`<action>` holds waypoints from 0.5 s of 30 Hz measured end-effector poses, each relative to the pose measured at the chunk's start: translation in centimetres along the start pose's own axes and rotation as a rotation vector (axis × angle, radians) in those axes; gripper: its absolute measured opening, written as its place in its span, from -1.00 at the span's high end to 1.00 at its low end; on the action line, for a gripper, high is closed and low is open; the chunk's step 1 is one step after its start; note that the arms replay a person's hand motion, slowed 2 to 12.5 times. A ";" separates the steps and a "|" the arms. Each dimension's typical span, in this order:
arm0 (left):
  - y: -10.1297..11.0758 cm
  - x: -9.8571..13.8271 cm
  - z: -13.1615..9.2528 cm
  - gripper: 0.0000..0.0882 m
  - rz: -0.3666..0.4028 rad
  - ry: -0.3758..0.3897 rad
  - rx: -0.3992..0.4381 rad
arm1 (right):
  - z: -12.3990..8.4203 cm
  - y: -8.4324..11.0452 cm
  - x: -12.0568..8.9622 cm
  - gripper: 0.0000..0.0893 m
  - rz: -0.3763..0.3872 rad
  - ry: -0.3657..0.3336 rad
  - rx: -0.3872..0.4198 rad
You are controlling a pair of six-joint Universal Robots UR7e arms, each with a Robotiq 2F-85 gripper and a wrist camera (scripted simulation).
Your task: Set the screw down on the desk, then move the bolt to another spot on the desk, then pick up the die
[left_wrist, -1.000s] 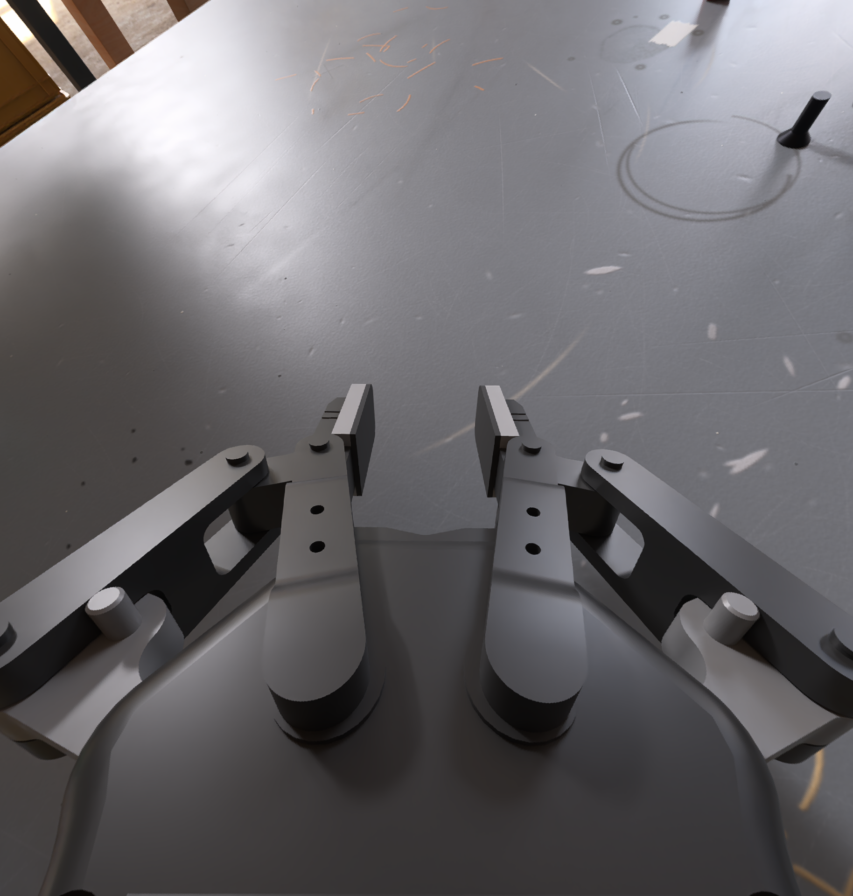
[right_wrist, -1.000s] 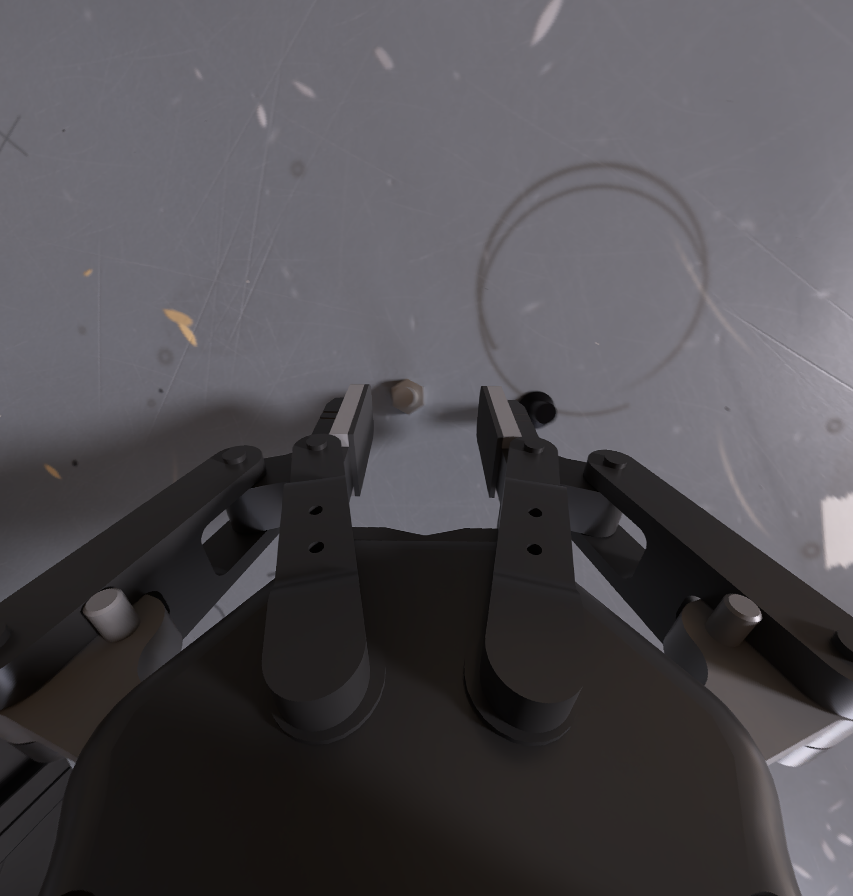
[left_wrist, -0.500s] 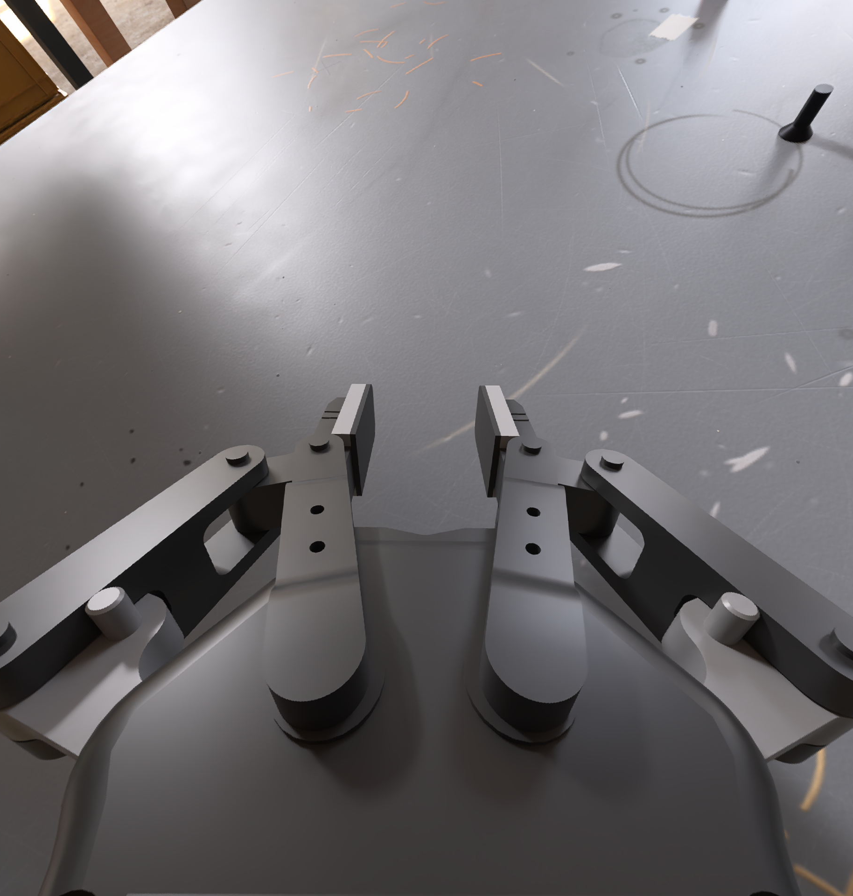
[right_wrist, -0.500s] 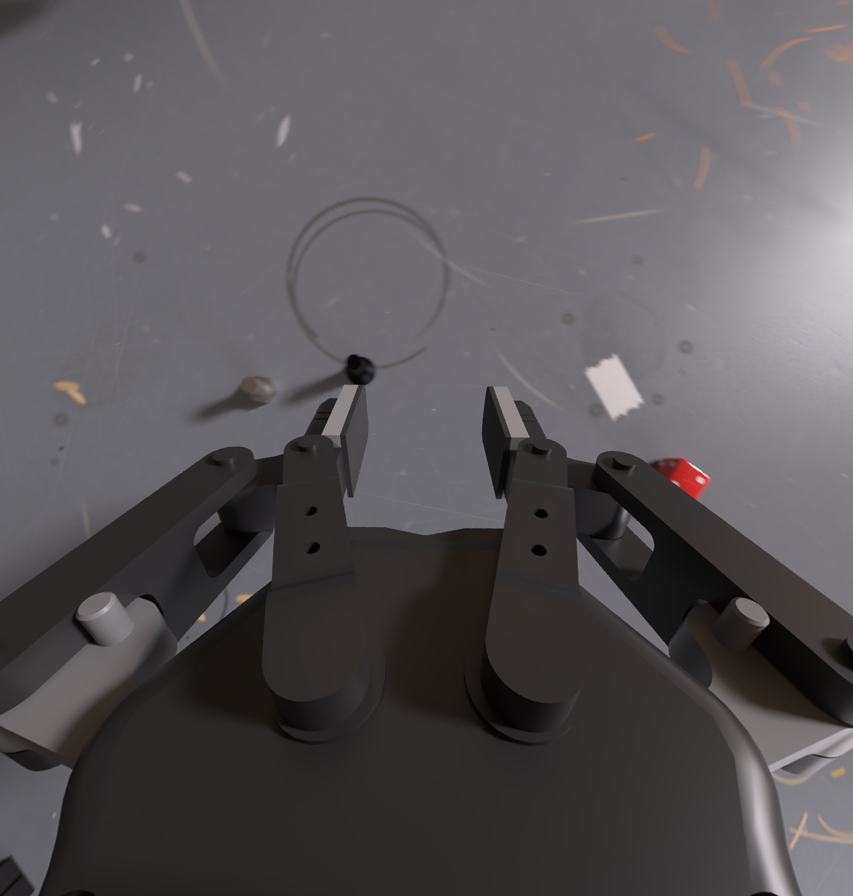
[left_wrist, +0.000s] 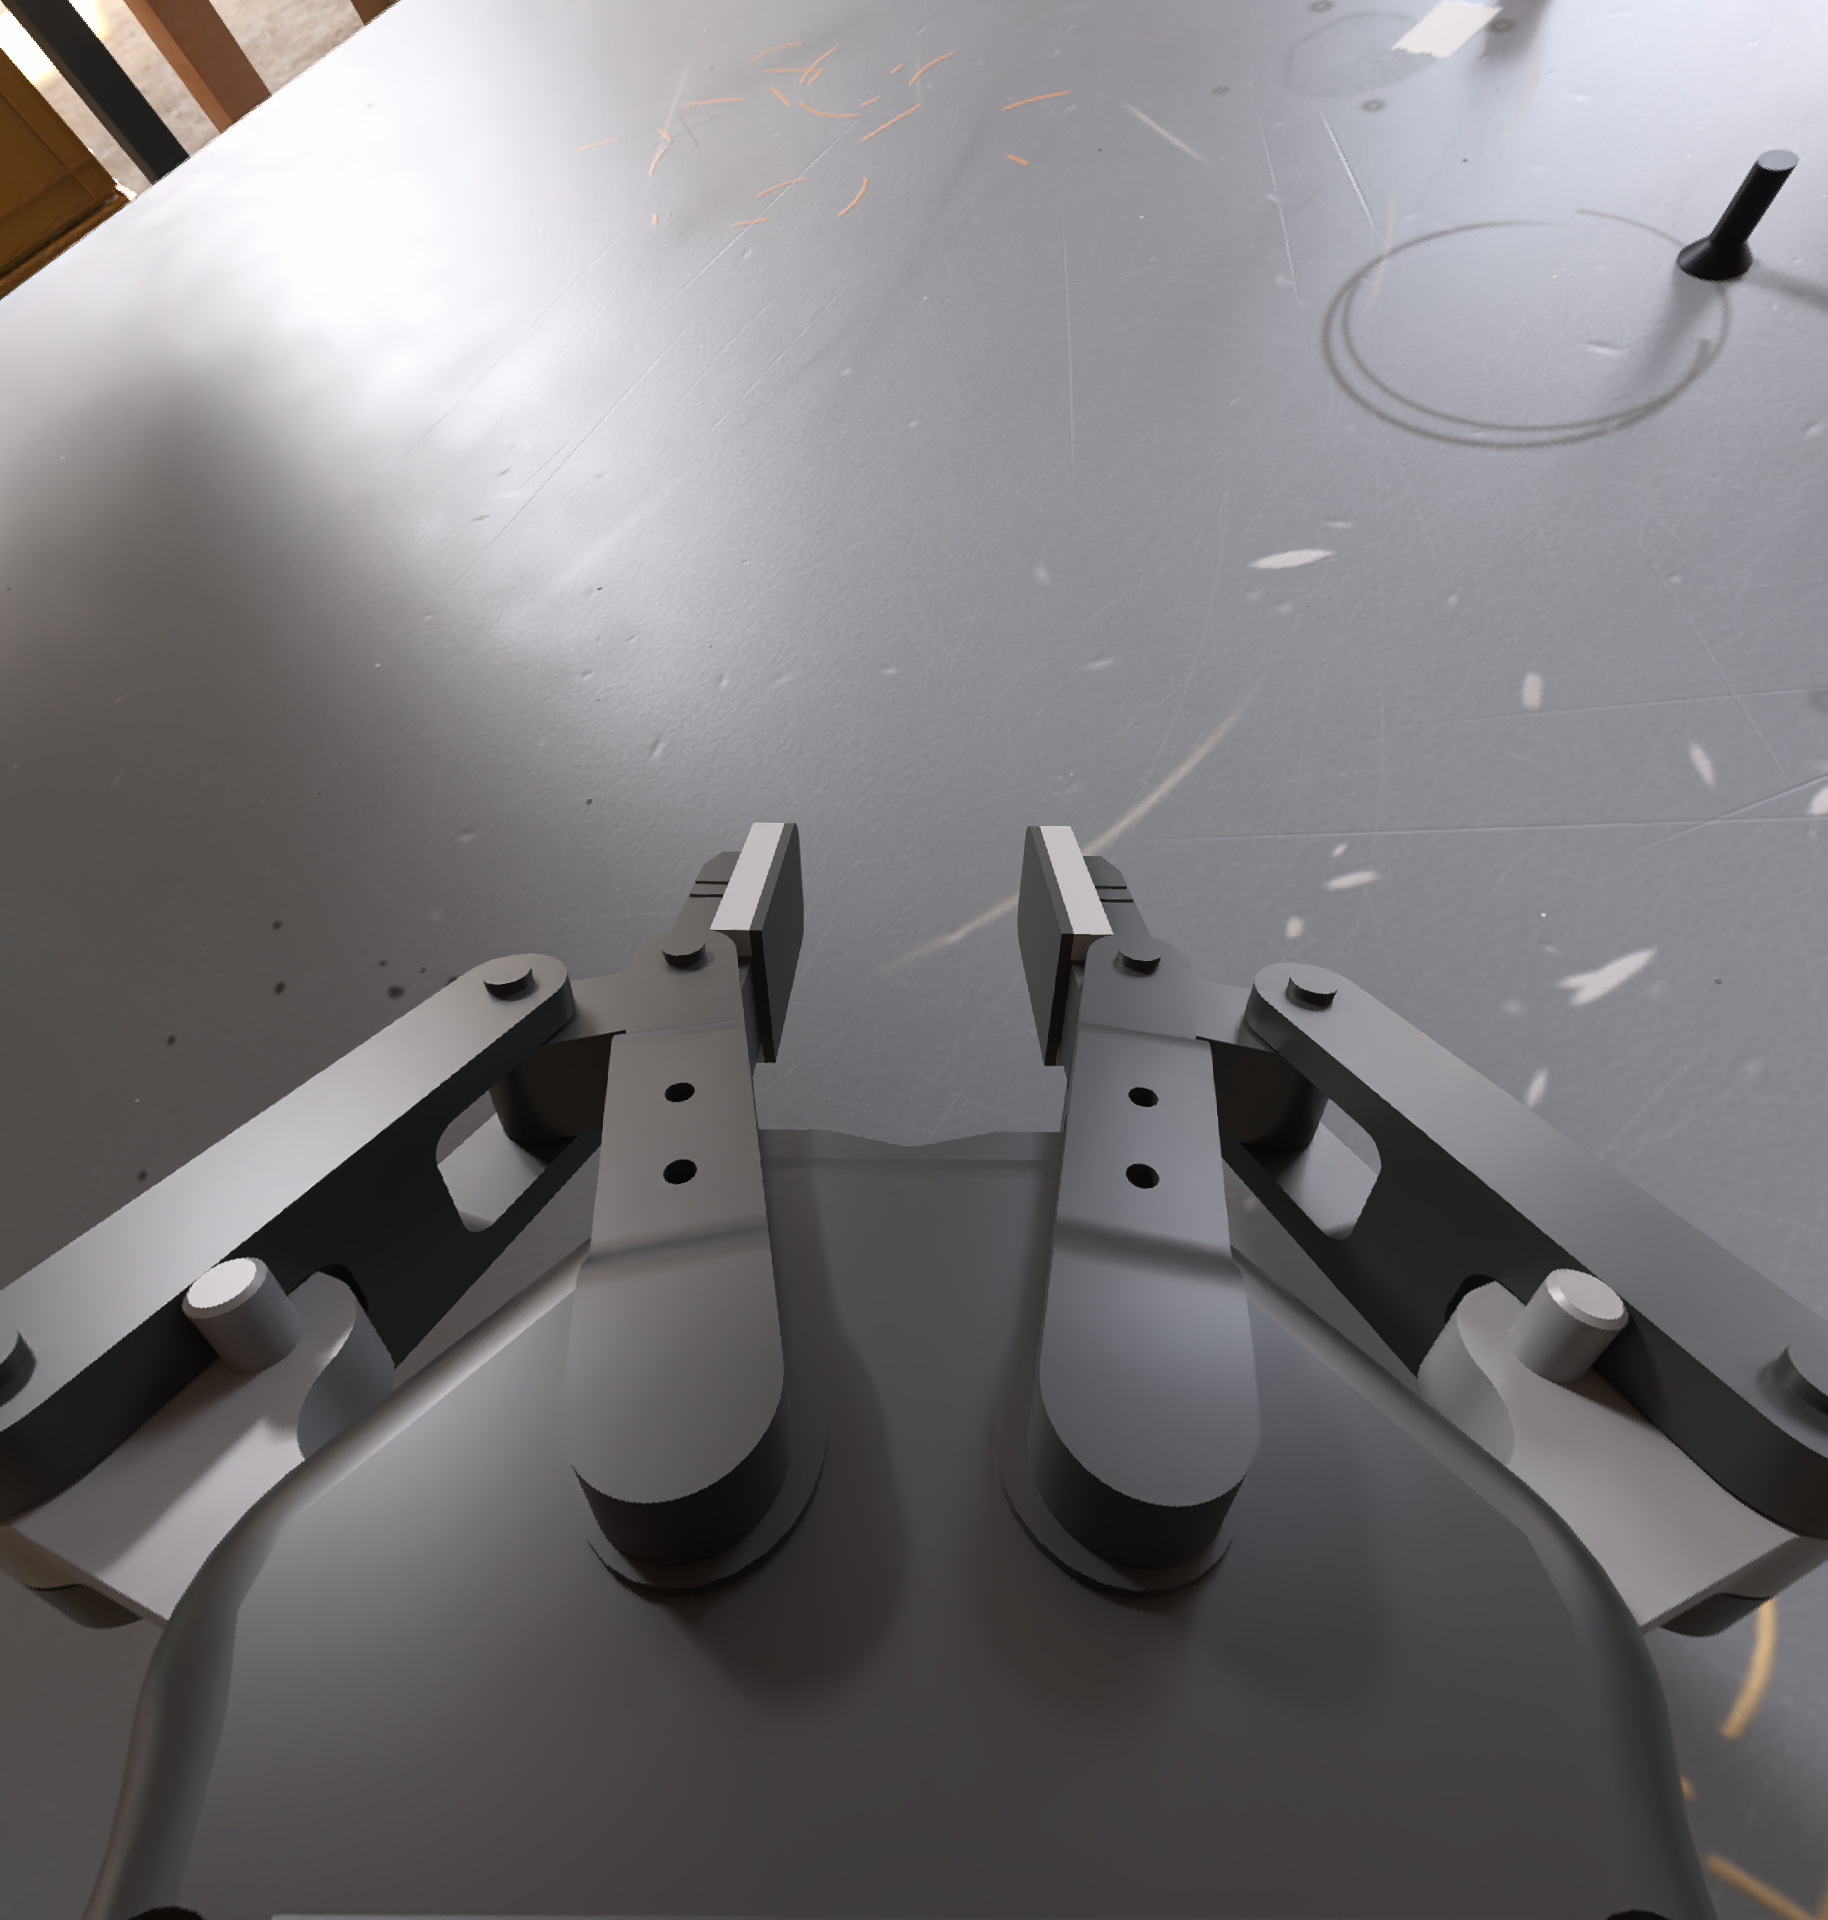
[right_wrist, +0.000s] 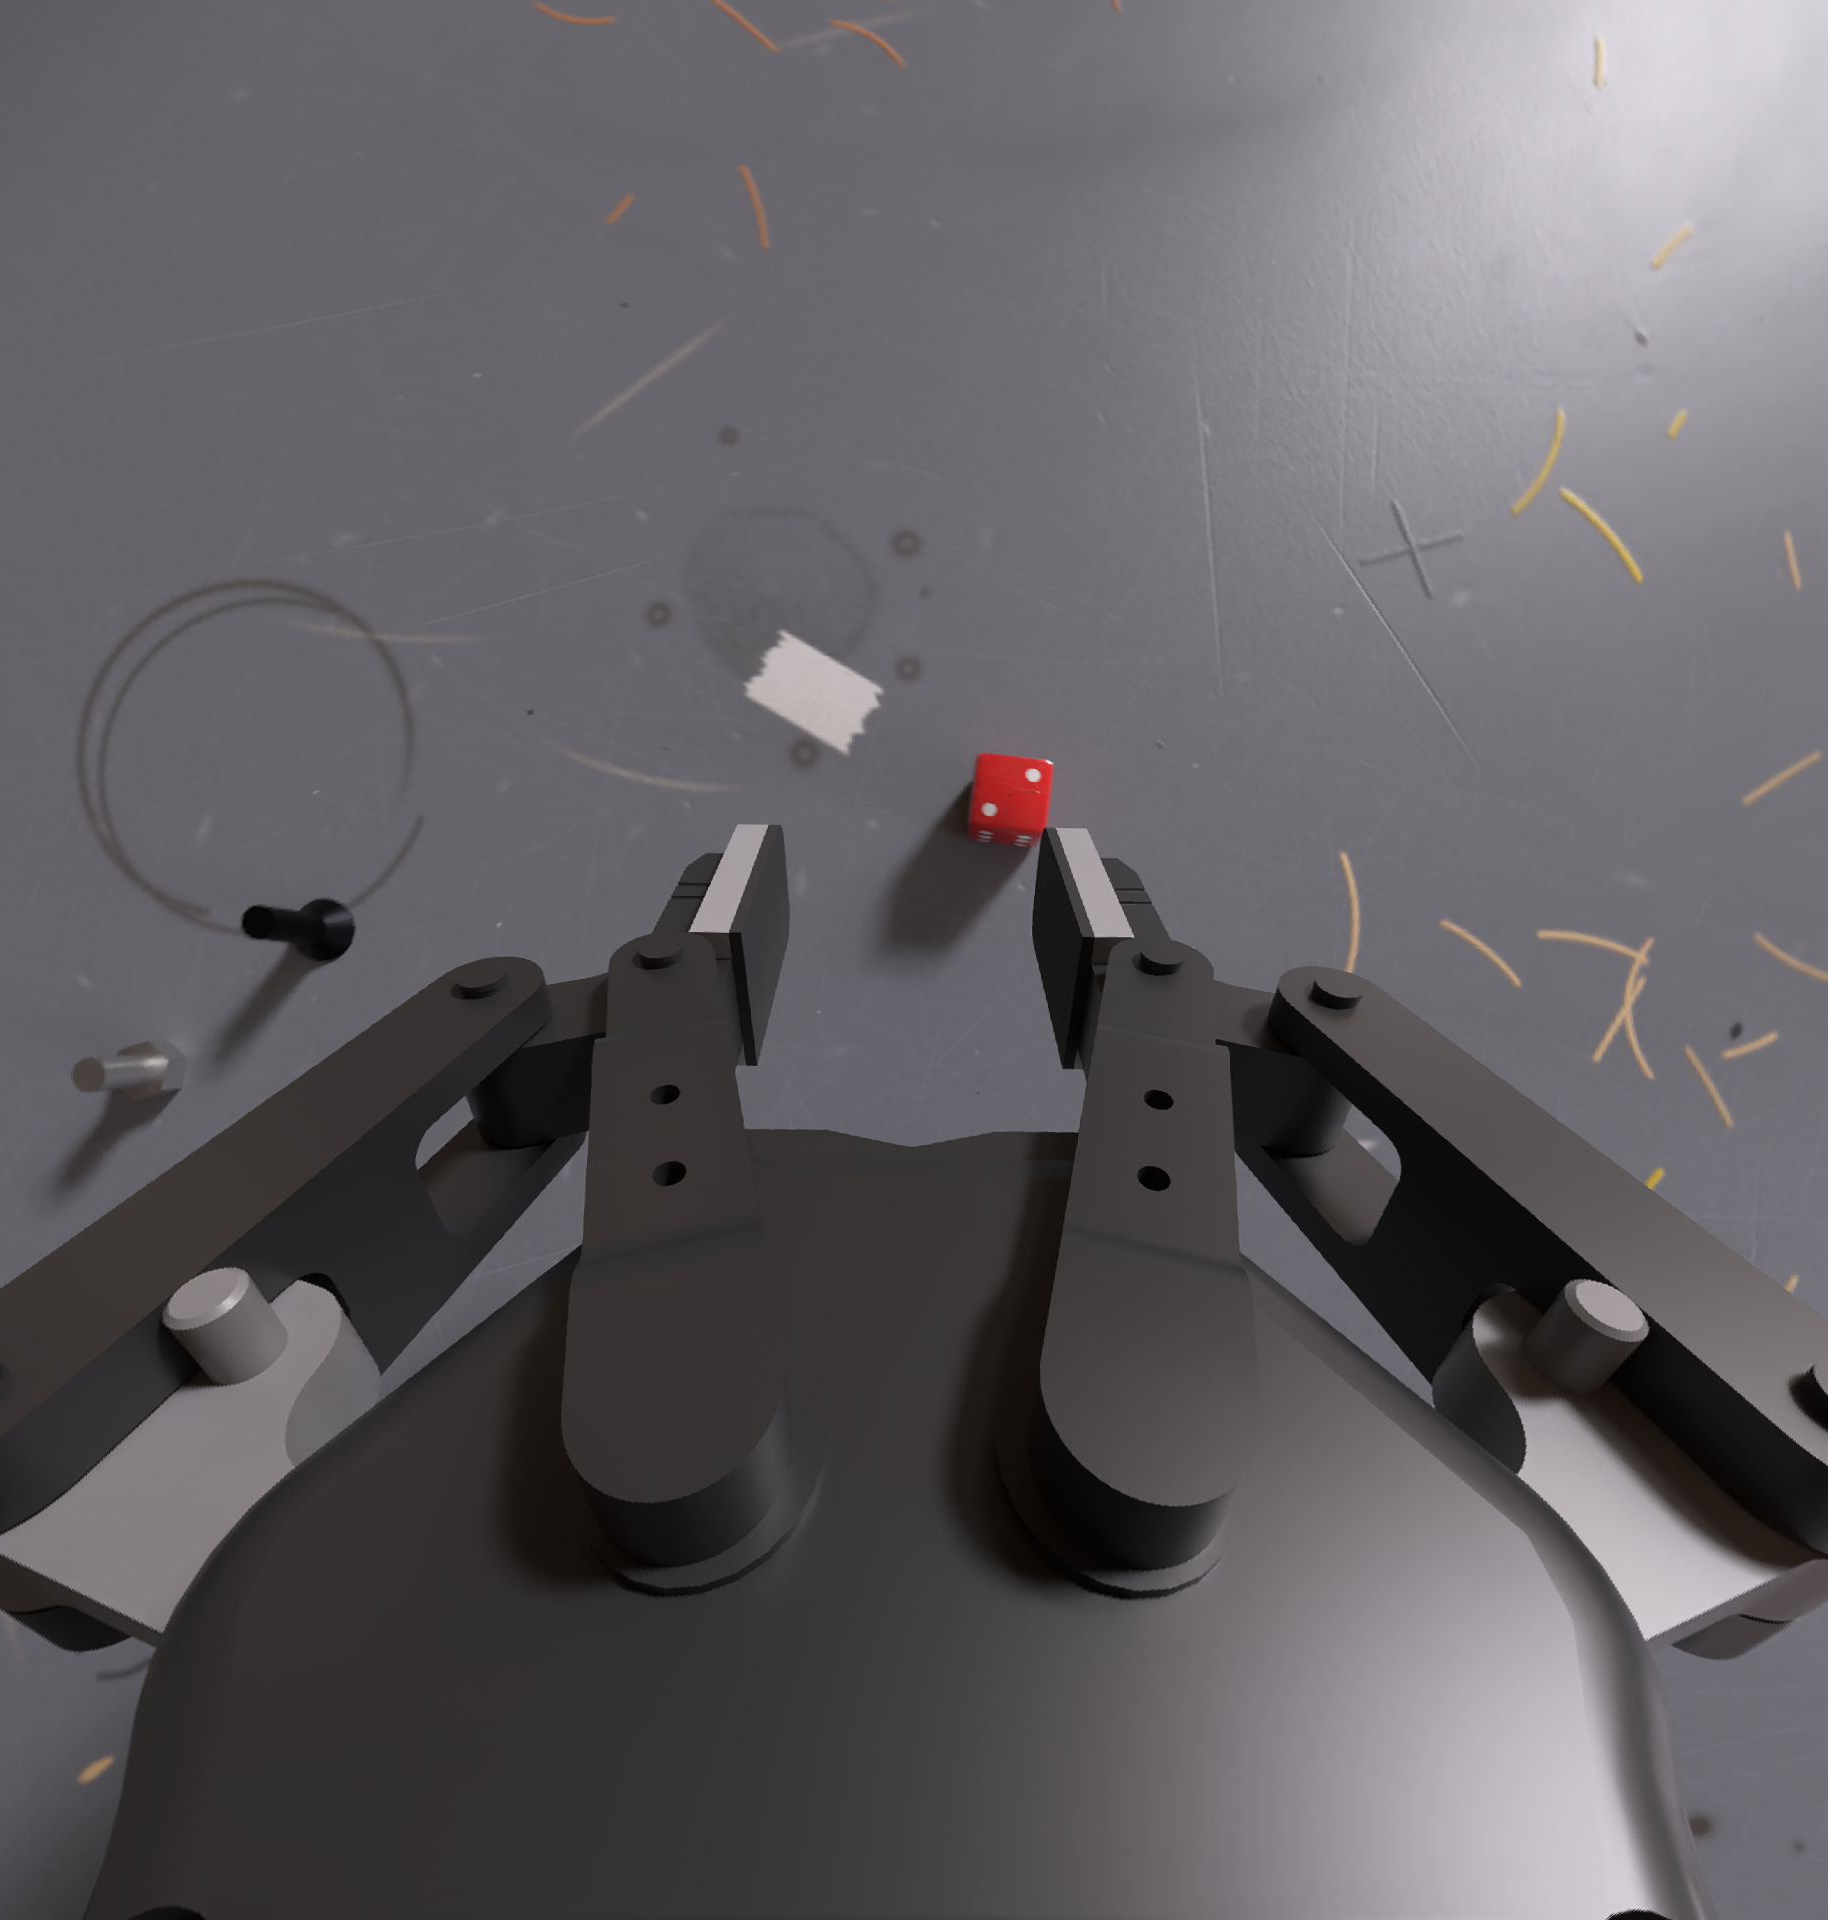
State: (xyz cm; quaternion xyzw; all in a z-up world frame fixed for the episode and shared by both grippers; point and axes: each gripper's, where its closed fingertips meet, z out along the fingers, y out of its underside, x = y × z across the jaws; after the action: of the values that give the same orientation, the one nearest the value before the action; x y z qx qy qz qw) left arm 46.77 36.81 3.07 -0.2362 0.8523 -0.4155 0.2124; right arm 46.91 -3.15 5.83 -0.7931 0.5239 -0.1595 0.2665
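A small red die with white pips sits on the grey desk, just beyond my right gripper and close to its right fingertip. That gripper is open and empty. A black screw stands on its head at the left, on a drawn ring's edge. A silver hex bolt stands left of it, nearer me. In the left wrist view the screw stands at the far right, and my left gripper is open and empty above bare desk.
A strip of white tape lies beyond the right gripper, left of the die; it also shows far off in the left wrist view. Orange and yellow shavings are scattered at the right. The desk's edge runs at the top left of the left wrist view.
My right gripper has swung right, away from the bolt and screw, and now faces the die. The bolt and screw have slid to the left of its view. The left gripper has barely moved.
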 end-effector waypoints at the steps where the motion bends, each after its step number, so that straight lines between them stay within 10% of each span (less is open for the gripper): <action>1: 0.0 0.0 0.0 0.14 0.000 0.000 -0.001 | 0.1 0.1 0.4 0.03 0.024 0.002 -0.004; 15: 0.0 0.0 0.0 0.14 0.001 0.001 -0.001 | 2.4 1.5 3.0 0.04 0.299 -0.031 -0.032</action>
State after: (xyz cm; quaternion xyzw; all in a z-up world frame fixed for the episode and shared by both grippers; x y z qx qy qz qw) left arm 46.76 36.80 3.04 -0.2358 0.8528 -0.4150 0.2120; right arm 48.33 -5.77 2.91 -0.7128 0.6345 -0.0974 0.2825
